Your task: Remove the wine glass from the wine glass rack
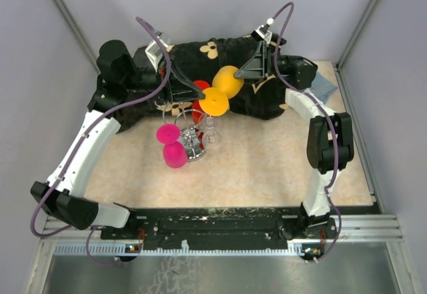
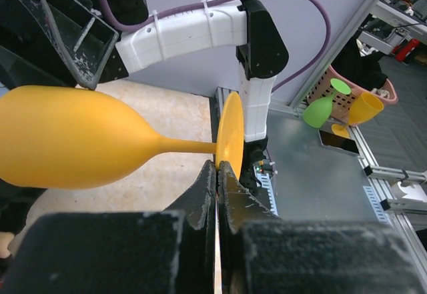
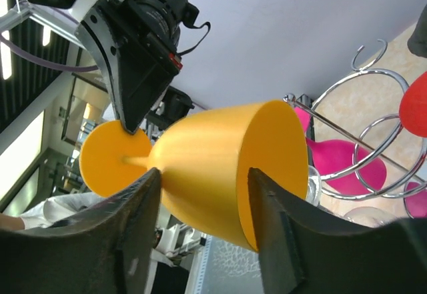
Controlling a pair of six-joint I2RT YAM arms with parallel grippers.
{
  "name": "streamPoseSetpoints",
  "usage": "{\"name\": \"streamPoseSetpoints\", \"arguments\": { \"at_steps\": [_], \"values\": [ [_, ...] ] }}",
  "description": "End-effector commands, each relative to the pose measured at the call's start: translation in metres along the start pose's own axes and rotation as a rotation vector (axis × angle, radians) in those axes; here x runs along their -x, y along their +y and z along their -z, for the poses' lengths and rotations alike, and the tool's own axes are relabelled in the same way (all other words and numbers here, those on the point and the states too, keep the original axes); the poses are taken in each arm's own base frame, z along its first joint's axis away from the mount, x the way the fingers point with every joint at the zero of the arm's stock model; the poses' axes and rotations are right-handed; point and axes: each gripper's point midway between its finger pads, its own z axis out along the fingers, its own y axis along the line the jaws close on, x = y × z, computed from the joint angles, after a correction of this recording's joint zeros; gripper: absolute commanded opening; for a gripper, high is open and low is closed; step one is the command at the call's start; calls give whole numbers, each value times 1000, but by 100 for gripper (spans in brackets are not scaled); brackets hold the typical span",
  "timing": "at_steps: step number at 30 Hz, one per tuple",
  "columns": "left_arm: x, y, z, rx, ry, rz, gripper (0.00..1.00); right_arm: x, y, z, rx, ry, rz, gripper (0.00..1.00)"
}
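A yellow wine glass lies on its side in the air above and behind the chrome wine glass rack. My left gripper is shut on the rim of its round foot; the bowl points away to the right. My right gripper is open, its jaws standing on either side of the bowl with little or no gap. The rack's curled arms carry pink glasses, a red one and clear ones.
A black floral cloth lies across the back of the table behind the rack. A blue-grey cloth lies at the back right. Off the table, a basket stands beside green and yellow glasses. Grey walls close in the sides.
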Motion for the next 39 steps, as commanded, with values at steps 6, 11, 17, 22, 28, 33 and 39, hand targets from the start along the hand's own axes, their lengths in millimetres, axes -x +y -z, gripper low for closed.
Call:
{"name": "streamPoseSetpoints", "arguments": {
  "at_steps": [6,11,17,22,28,33,39],
  "values": [
    [-23,26,-5,18,0,-64,0,-9,41,-4,68,24,258,22],
    [-28,37,-7,33,-3,-88,0,-13,47,-4,67,29,266,0],
    [-25,56,-7,88,-20,-153,1,-18,56,-4,66,33,283,0],
    [-21,75,-3,127,-24,-167,43,-23,65,-4,70,33,304,0],
    [-25,83,2,152,-24,-163,71,-22,81,-6,86,25,346,0],
    [-22,90,8,205,-36,-185,86,-17,96,-5,108,0,387,0],
    [-8,99,23,294,-64,-211,92,-13,117,-6,133,-12,440,0]
  ]
}}
